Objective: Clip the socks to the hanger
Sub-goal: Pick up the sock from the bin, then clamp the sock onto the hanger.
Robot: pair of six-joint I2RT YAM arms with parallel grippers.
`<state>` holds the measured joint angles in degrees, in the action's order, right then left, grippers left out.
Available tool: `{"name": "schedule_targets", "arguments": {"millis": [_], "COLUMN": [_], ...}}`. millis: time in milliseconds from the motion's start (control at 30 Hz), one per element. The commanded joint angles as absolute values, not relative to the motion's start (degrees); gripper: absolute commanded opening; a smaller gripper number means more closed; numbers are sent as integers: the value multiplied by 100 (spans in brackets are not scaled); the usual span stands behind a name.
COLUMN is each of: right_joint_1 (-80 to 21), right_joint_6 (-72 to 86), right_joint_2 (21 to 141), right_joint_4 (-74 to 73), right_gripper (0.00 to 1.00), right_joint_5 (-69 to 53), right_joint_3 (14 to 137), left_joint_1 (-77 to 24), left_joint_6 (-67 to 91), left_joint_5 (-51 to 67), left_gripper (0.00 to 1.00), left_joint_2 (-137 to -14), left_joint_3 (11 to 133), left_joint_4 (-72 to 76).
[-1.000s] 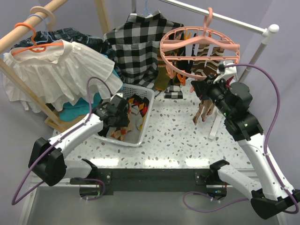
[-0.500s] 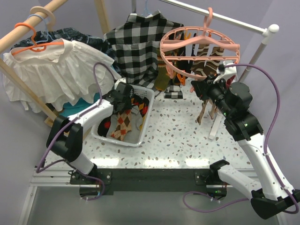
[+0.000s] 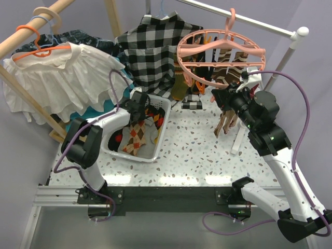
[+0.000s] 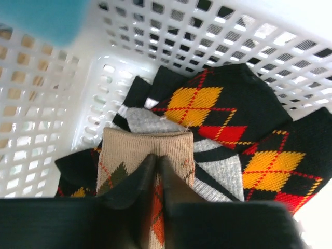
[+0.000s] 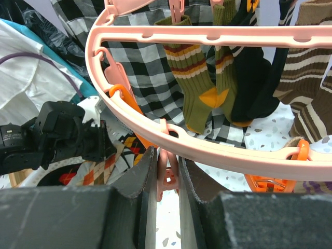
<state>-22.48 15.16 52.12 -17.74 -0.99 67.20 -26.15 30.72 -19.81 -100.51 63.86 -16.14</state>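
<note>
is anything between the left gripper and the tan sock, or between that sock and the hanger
Nothing at the grip: the left gripper is shut on the tan sock at its cuff. Toward the hanger, only the basket wall rises in the path.

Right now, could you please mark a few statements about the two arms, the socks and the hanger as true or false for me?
1. The left end effector pinches a tan sock inside the white basket. True.
2. The right end effector holds a sock. False: it is shut on a pink clip of the hanger.
3. The hanger lies in the basket. False: it hangs by its hook from the white rail.
4. An olive striped sock hangs from the hanger. True.
5. The tan sock is alone in the basket. False: black socks with yellow diamonds lie beside it.
</note>
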Motion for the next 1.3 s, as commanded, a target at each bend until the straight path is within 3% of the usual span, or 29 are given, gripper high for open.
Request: {"name": "schedule_targets", "arguments": {"millis": [0,333,900,1267], "right_joint_1": [-2276,-2276,-2285,-2268], "right_joint_6": [1380,1389,1415,1512], "right_joint_2": [5221,5247,5256,5274], "right_joint_4": [-1626,-1626,-1617,-1591], "right_gripper": [9,10,9,9], "right_joint_5": [-53,-70,-114,-150], "right_joint_3": [6812,6838,6917,6979], "left_joint_1": [-2558,-2575,-2724,-4429], "left_joint_6": [3015,2848,1899,914], "left_joint_5": [-1846,-1626,-1012,324], "left_gripper": [0,0,0,0], "left_joint_2": [-9721,-9045,-6531,-6424], "left_joint_3": [6223,6170,6205,6504], "left_joint_4": [-1239,-1195,-291,1870]}}
